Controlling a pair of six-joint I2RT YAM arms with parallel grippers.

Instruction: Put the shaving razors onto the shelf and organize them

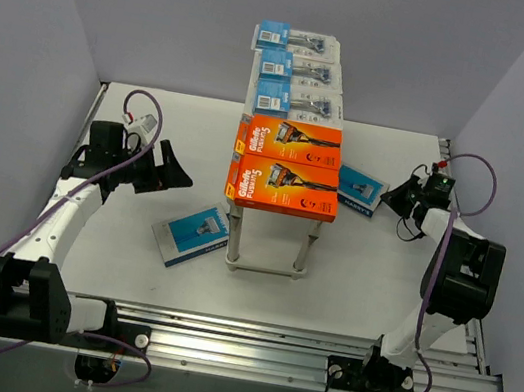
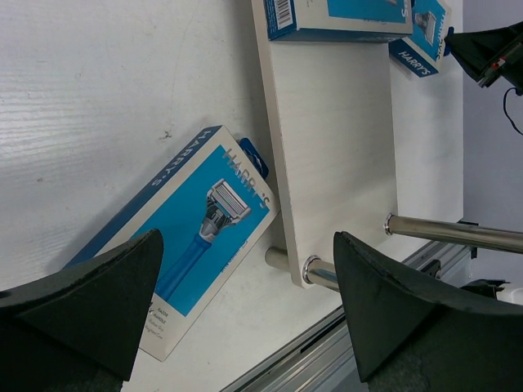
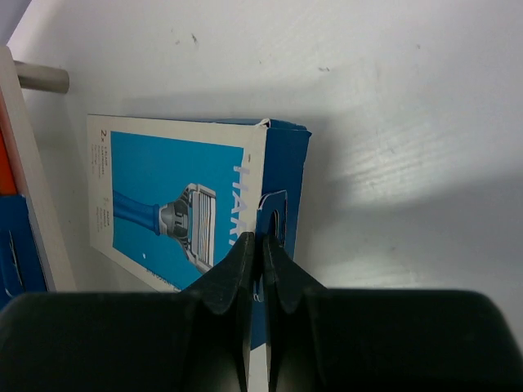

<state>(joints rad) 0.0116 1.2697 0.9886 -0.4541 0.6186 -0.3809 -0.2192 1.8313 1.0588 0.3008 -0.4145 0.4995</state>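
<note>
**A:** Right gripper (image 3: 261, 245), fingers pressed together at the hang tab of the right box (image 3: 188, 204). That box lies flat on the table at the shelf's (image 2: 335, 147) three o'clock.

**B:** Is the tab truly pinched? Can't tell. If it's only a sliver of card, the box could swing, slip or tear free on the lift.

**A:** And the top's crowded: orange boxes (image 1: 284, 185) at the near end, blister packs (image 1: 299, 71) behind. A dangling box could knock one off.

**B:** Left gripper (image 1: 173, 172) hangs with fingers wide apart, holding nothing. The left box (image 2: 188, 245) lies at the shelf's eight o'clock.

**A:** Both wrist views show the tab contact. Overhead, the fingertips show at the box's end.

**B:** Only the overhead shows the loaded top. The left wrist view adds a bare stretch of shelf board.
</note>
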